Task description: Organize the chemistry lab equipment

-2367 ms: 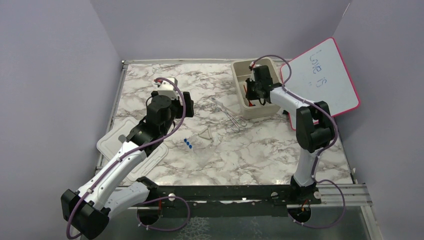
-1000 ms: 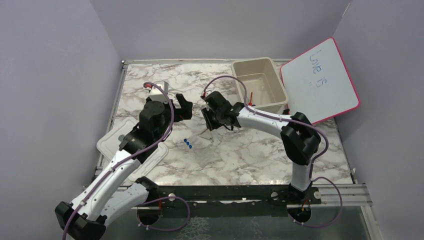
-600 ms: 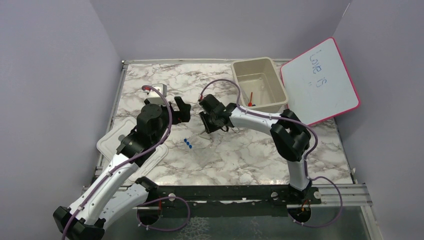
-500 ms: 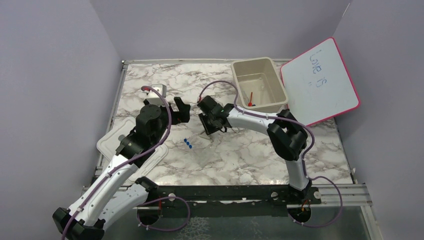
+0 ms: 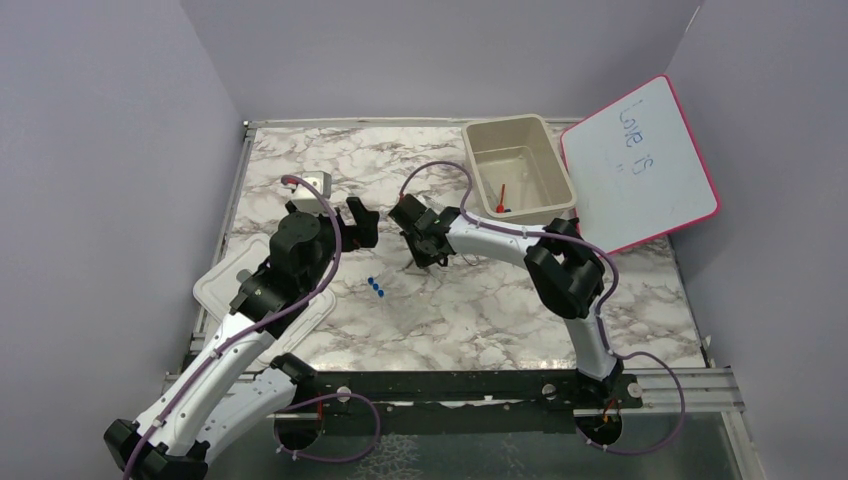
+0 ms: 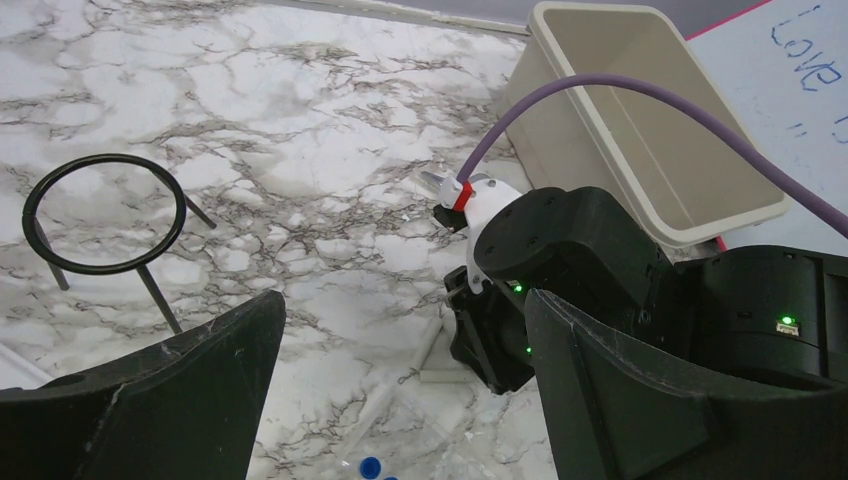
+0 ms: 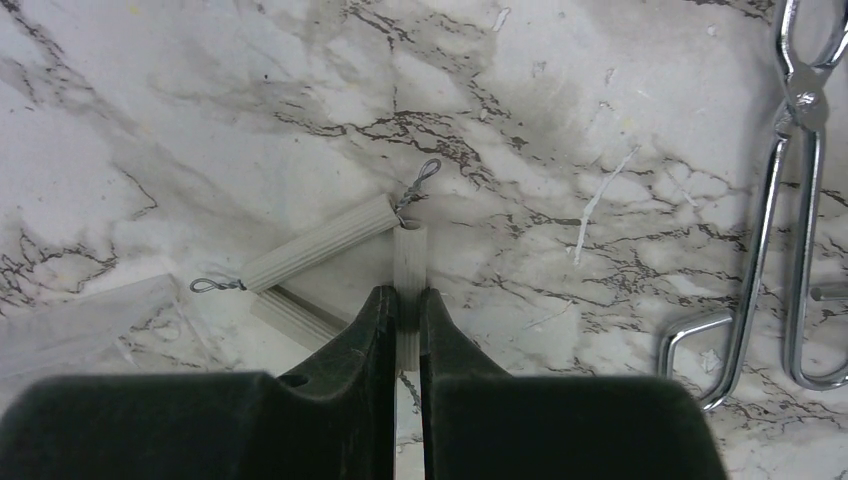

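**A:** From above, why is the right gripper (image 5: 421, 252) bent so low at mid-table?

**B:** It is down on something that its own body hides in this view. Behind it, the tub (image 5: 470, 150) already holds the red-tipped dropper (image 5: 501, 195), so I take the tub for the collecting place.

**A:** And the left gripper (image 5: 360, 225)?

**B:** It hangs just beside the right one, jaws spread and empty, probably keeping clear. The blue-capped tubes (image 5: 376, 287) lie near both, on the marble table (image 5: 480, 310).

**A:** What does the left wrist camera add?

**B:** Its two fingers stand wide apart and frame the right arm's wrist. The black wire ring (image 6: 104, 157) stands on its legs, well apart from the tub.

**A:** And the right wrist camera?

**B:** It shows the hidden thing, a wire triangle (image 7: 320, 250) lying flat on the marble. The fingers are pinched together on one of its ribbed sleeves. I judge the sleeve was chosen because it gives the pads more to bite than thin wire. The metal wire clamp (image 7: 803, 95) lies off to the right, not touching the triangle.
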Controlling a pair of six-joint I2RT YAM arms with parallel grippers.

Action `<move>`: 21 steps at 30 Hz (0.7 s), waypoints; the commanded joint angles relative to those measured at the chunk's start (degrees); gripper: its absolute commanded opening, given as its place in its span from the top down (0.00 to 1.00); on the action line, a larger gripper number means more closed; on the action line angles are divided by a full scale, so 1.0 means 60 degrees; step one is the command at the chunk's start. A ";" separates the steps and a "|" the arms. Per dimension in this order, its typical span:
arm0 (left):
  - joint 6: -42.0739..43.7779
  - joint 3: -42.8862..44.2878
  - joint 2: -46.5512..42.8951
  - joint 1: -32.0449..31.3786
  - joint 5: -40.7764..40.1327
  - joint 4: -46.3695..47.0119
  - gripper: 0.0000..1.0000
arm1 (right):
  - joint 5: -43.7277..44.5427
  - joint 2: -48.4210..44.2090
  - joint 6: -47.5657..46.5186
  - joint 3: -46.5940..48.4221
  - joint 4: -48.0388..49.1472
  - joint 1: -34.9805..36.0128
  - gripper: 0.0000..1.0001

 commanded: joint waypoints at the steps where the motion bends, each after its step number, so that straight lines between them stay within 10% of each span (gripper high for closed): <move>1: 0.0109 -0.0104 -0.0092 0.0050 -0.0242 0.0137 0.08 | 0.0847 -0.0030 0.0050 0.0227 0.0039 0.0041 0.96; 21: 0.0148 -0.0115 -0.0038 0.0050 -0.0669 0.0124 0.08 | 0.2436 -0.4405 -0.1462 -0.0496 0.2054 -0.1534 0.99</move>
